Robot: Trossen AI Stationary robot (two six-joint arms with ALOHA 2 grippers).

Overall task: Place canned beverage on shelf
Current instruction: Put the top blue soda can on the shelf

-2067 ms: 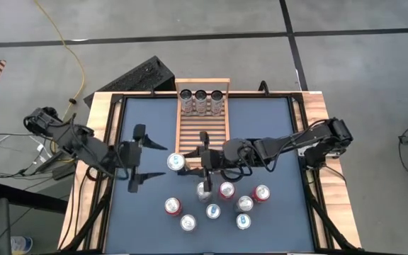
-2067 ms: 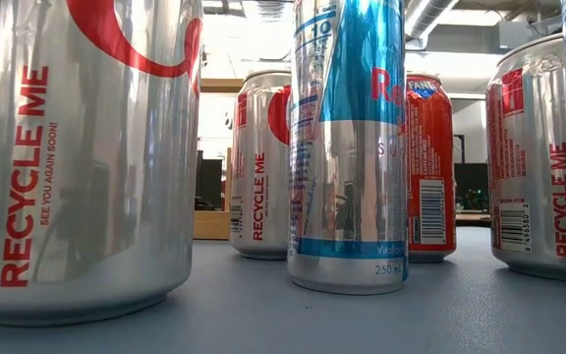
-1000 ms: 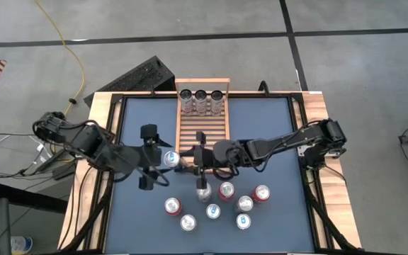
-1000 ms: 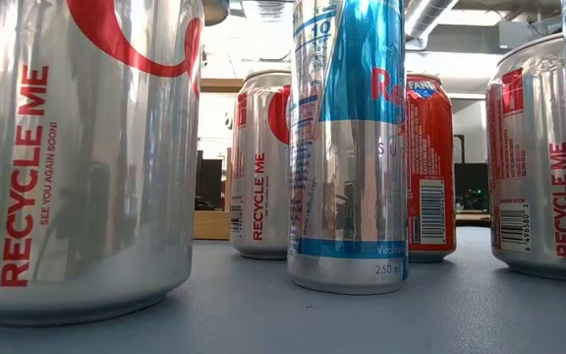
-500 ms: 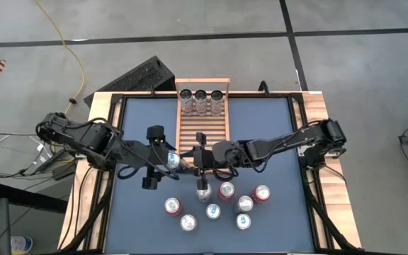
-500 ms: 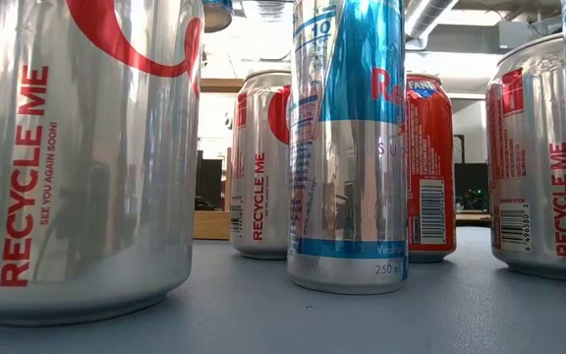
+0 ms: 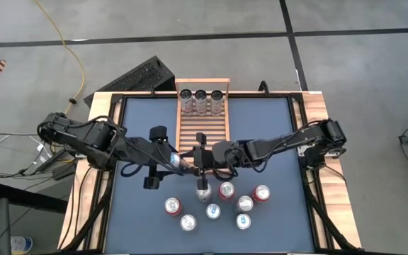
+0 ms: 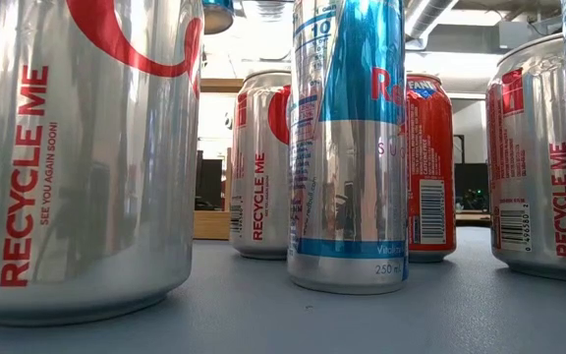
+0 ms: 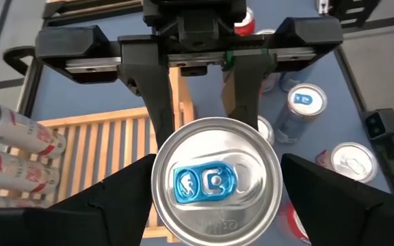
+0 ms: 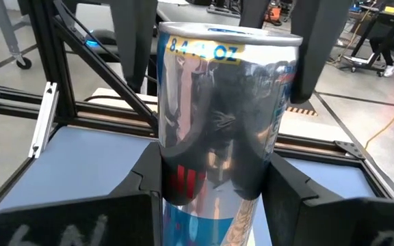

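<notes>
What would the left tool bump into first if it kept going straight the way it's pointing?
The silver drink can with the blue pull tab. It sits directly ahead of the left tool, held off the table by the right tool, which faces it just beyond the can and would likely be next.

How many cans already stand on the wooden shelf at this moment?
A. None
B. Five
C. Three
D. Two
C. The high view shows three cans standing side by side at the far end of the shelf, while the other cans stand on the table or are held between the two end effectors.
</notes>
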